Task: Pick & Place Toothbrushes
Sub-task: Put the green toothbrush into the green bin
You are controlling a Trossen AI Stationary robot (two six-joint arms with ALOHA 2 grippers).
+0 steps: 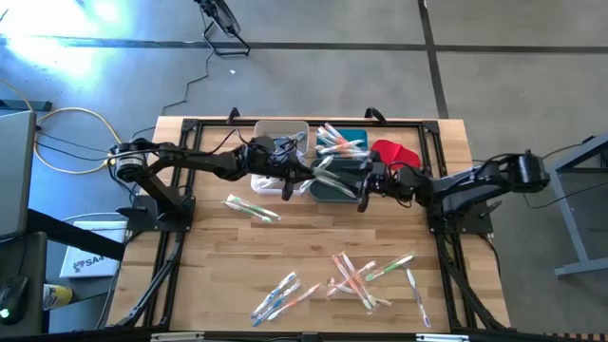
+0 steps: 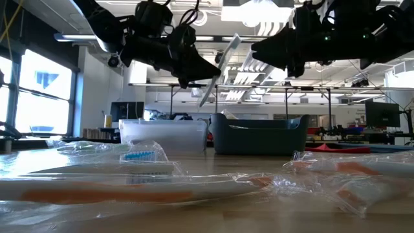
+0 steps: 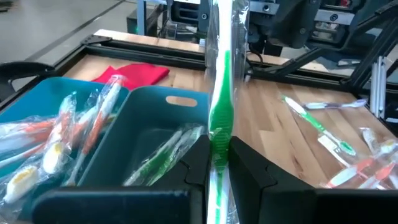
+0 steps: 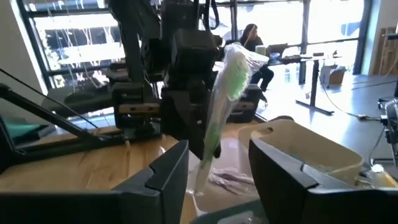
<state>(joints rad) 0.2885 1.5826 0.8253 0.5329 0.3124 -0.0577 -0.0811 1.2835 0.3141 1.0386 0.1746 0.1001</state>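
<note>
Handing a wrapped green toothbrush across above the bins

On the left, the left claw [image 1: 287, 182] is clamped tight on the green toothbrush [image 3: 219, 118], which stands nearly upright in the air over the teal bin [image 3: 149, 134], next to the clear bin [image 1: 280, 138]. On the right, the right claw [image 4: 217, 168] faces it with fingers spread apart, gripping nothing. Best to lower the brush into the bin before letting go, keeping the wrapper clear of the rim. More toothbrushes [image 1: 351, 275] lie loose on the desk [image 1: 218, 247].
</note>
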